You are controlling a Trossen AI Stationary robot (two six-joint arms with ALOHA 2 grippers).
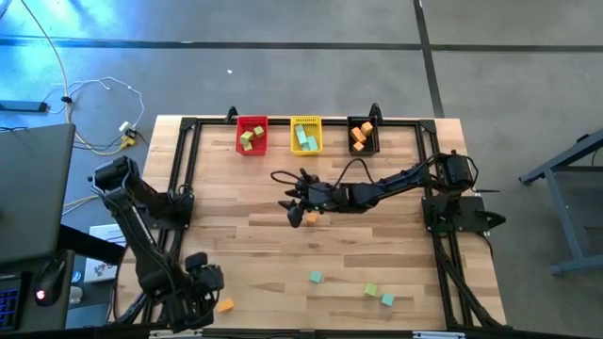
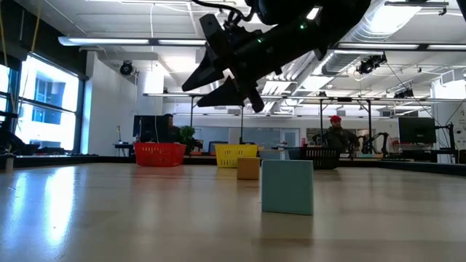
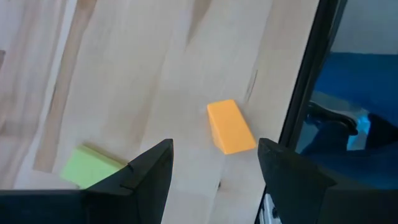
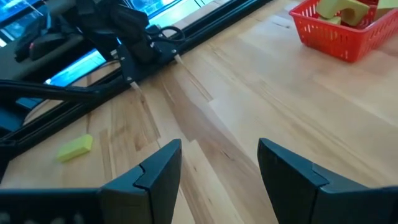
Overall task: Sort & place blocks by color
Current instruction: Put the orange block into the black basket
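My left gripper [image 1: 207, 282] [image 3: 214, 146] hangs open over the table's near left corner, pointing steeply down. An orange block [image 3: 230, 126] [image 1: 224, 304] lies flat on the wood just beyond its fingertips, untouched. A yellow-green block [image 3: 90, 167] lies beside it, partly hidden by one finger. My right gripper [image 1: 290, 202] [image 4: 219, 146] [image 2: 218, 80] stands open above the table's middle with nothing between its fingers. A second orange block [image 1: 311, 218] [image 2: 248, 168] sits on the table below it. One yellow-green block [image 4: 74, 148] shows far off in the right wrist view.
A red bin [image 1: 252, 135] holding yellow-green blocks, a yellow bin [image 1: 305, 135] holding teal ones and a black bin [image 1: 364, 135] holding orange ones stand along the far edge. Two teal blocks [image 1: 316, 277] [image 1: 387, 299] and a green one [image 1: 371, 290] lie near the front right. A dark frame [image 1: 429, 169] rims the table.
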